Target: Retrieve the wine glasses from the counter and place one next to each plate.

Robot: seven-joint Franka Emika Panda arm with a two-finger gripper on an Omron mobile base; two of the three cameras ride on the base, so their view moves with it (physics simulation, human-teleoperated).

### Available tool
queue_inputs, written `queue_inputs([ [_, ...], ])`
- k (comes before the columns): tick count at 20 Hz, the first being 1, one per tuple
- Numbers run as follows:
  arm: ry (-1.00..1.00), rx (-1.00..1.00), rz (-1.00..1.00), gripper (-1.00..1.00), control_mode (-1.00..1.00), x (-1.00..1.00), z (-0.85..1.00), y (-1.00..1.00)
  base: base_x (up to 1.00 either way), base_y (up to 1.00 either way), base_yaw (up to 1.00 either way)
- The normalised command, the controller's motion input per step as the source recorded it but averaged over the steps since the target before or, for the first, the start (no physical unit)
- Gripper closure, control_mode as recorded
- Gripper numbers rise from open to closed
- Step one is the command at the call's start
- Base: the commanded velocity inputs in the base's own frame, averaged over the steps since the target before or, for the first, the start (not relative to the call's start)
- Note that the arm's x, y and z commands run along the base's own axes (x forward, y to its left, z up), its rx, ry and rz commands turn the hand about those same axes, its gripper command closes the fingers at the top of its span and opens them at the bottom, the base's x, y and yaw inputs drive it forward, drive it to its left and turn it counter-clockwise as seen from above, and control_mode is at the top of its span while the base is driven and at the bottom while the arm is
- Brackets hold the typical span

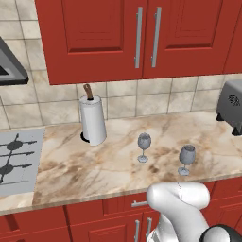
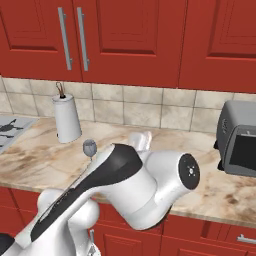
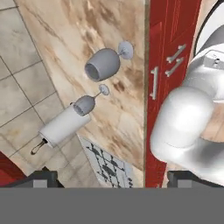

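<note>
left base view: both wine glasses (image 1: 144,147) upright on worktop (image 1: 94,165), near front edge, w/ paper towel roll (image 1: 92,120) behind. fingers (image 3: 112,177) spread wide, holding nothing. risk: top-heavy stems, an off-centre approach could tip one off the edge.

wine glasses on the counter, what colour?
Translucent grey-blue, both wine glasses. Clearest in the left base view, against the marbled counter.

Glossy white arm (image 2: 150,185) of thick, rounded segments — smooth shells with soft grey shading. Broad black panel running along one link. Round flat cap on a joint end, marked with a few small light dots. Dark joint ring low down — black against white.
</note>
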Motion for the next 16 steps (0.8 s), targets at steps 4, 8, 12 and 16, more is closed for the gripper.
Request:
queue_inputs([
  [4,0.09,0.32,0.00,-1.00,-1.00,0.13,-0.35,0.12,0.00,0.00,0.00],
  [8,0.27,0.15,0.02,-1.00,-1.00,0.27,-0.15,0.02,0.00,0.00,0.00],
  [12,0.30,0.13,0.06,-1.00,-1.00,0.29,-0.22,0.00,0.00,0.00,0.00],
  [16,0.23,0.20,0.12,-1.00,-1.00,0.24,-0.40,0.00,0.00,0.00,0.00],
])
